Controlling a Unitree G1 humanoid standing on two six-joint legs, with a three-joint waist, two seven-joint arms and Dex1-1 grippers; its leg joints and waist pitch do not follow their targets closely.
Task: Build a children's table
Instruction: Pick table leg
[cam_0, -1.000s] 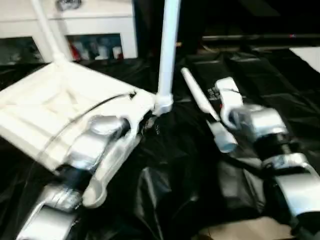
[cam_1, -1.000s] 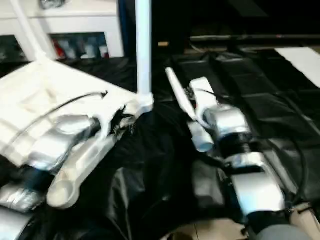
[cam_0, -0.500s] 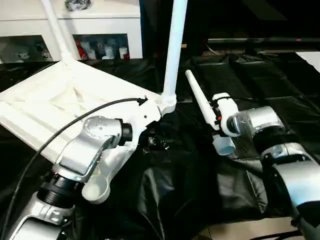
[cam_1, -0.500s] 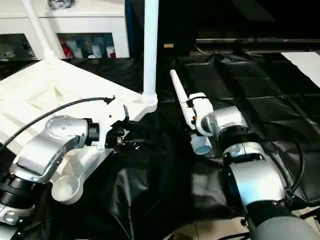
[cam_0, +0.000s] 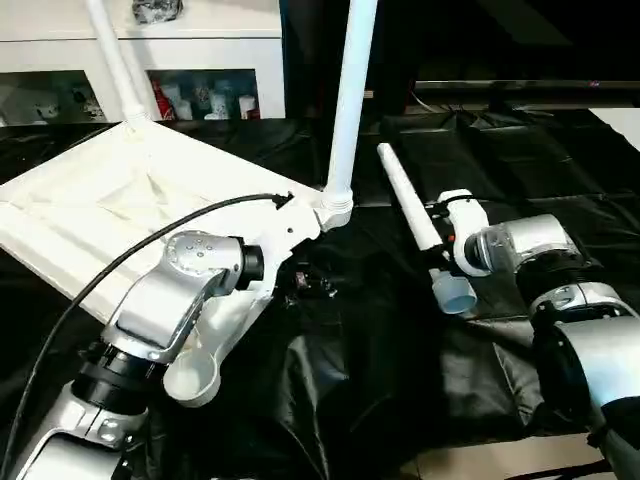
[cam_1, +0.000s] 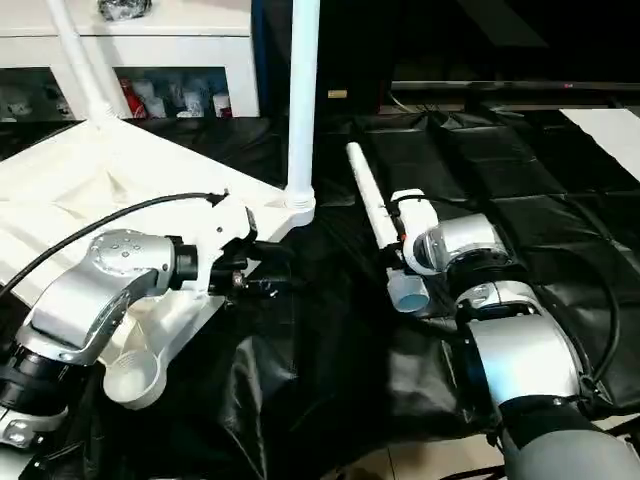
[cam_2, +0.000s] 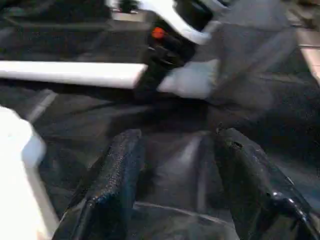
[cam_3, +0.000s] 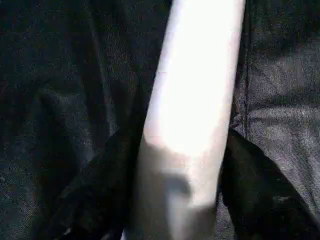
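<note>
The white tabletop (cam_0: 110, 215) lies upside down on the black cloth at the left, tilted. Two white legs stand upright in its sockets, one at the far corner (cam_0: 115, 60) and one at the right corner (cam_0: 345, 100). The near corner socket (cam_0: 195, 378) holds nothing. A loose leg (cam_0: 412, 210) lies on the cloth to the right, and my right gripper (cam_0: 447, 235) is shut on it near its thick end; its black fingers (cam_3: 255, 190) hug both sides. My left gripper (cam_2: 178, 137) is open over the cloth beside the tabletop's right edge, holding nothing.
A white glass-door cabinet (cam_0: 200, 40) stands behind the tabletop. Wrinkled black cloth (cam_0: 380, 380) covers the floor, with bare light floor (cam_0: 480, 460) at the near edge. A black cable (cam_0: 150, 245) runs along my left forearm over the tabletop.
My right gripper's fingers have come in around the loose leg. The left arm has moved and risen a little. The head camera has shifted a little.
</note>
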